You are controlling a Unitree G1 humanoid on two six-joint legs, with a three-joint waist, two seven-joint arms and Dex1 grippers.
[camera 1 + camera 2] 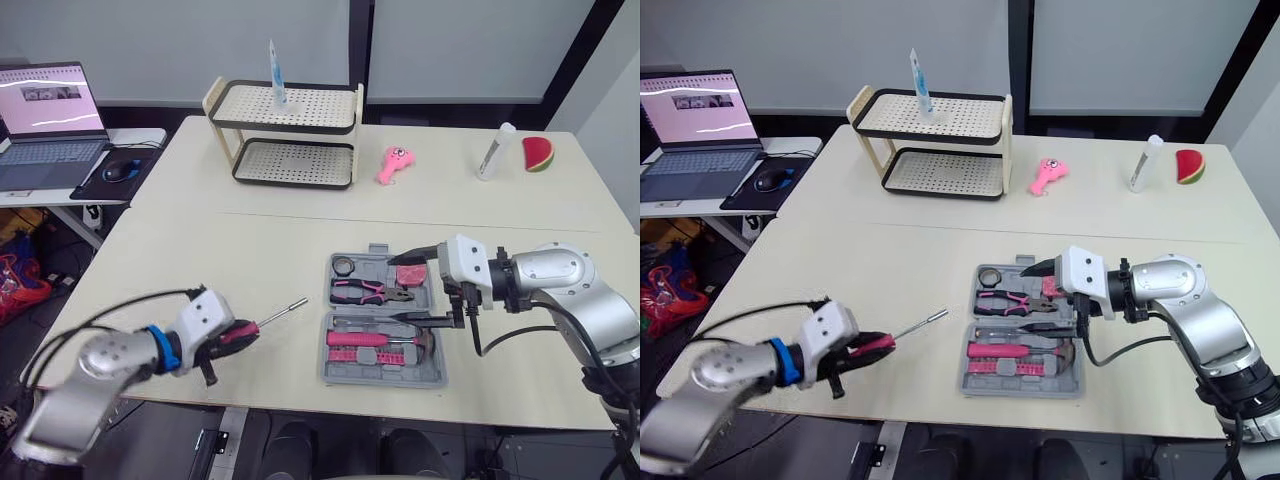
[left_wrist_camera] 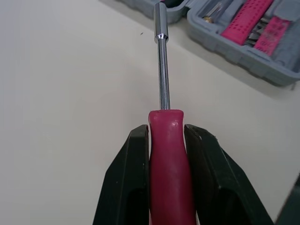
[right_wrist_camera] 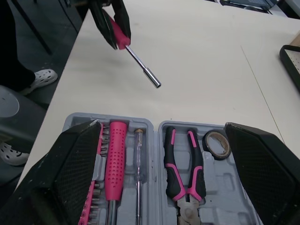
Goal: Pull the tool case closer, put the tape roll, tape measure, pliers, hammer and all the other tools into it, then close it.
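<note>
The grey tool case (image 1: 436,372) lies open near the table's front edge. In it I see a tape roll (image 1: 344,266), pink-handled pliers (image 1: 368,292), a pink tape measure (image 1: 410,273) and a pink-handled tool (image 1: 358,339). My right gripper (image 1: 421,286) hangs open over the case's right side with nothing between its fingers (image 3: 79,159). To the left of the case, my left gripper (image 1: 228,337) is shut on the pink handle of a screwdriver (image 2: 169,154). Its steel shaft (image 1: 285,309) points toward the case, and the tip stops short of the case edge.
A two-tier perforated rack (image 1: 290,130) stands at the back of the table. A pink toy (image 1: 393,163), a white tube (image 1: 495,150) and a watermelon slice (image 1: 538,153) lie at the back right. A laptop (image 1: 50,120) sits on a side table at the left. A person's white shoe (image 3: 40,76) shows on the floor.
</note>
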